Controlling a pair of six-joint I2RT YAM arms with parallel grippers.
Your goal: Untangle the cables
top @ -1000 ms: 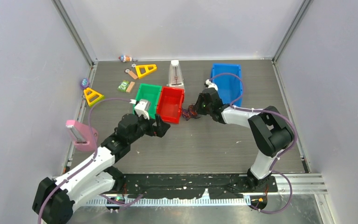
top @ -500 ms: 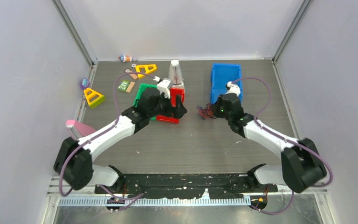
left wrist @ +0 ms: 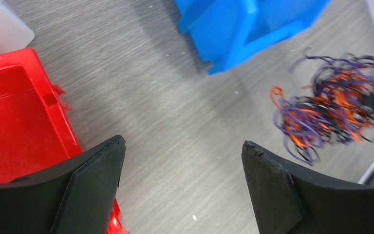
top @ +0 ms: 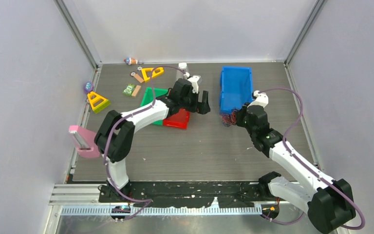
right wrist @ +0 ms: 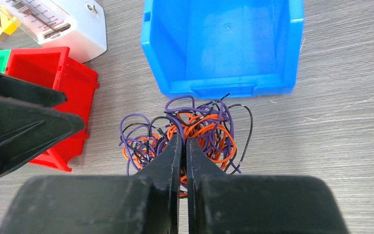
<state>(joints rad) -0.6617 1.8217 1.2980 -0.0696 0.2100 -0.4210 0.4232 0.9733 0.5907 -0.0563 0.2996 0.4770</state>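
The cables [right wrist: 190, 129] are one loose tangle held above the worktop [right wrist: 331, 146], just before the blue bin [right wrist: 224, 87]. The right gripper [right wrist: 182, 146] has its jaws pinched shut on the strands. The left gripper [left wrist: 182, 146] hovers close, jaws wide, holding nothing. No strand freed yet, I'd say, so the untangling's all ahead.

Enclosed cell, no windows. Back wall [top: 190, 29], left wall [top: 24, 97] and right wall [top: 350, 87]: plain matte panels, pale grey with a lilac cast. A slanted aluminium post in each far corner, left [top: 78, 34] and right [top: 302, 31].

Table [top: 214, 151]: dark grey surface with fine wood-like grain and a few pale specks. Thin metal trim along its left edge [top: 84, 117].

Near edge: black strip [top: 195, 187] dotted with white flecks, then a ribbed aluminium rail [top: 175, 210], then bare sheet metal [top: 199, 225].

Light even and diffuse, from above; shadows short and soft.
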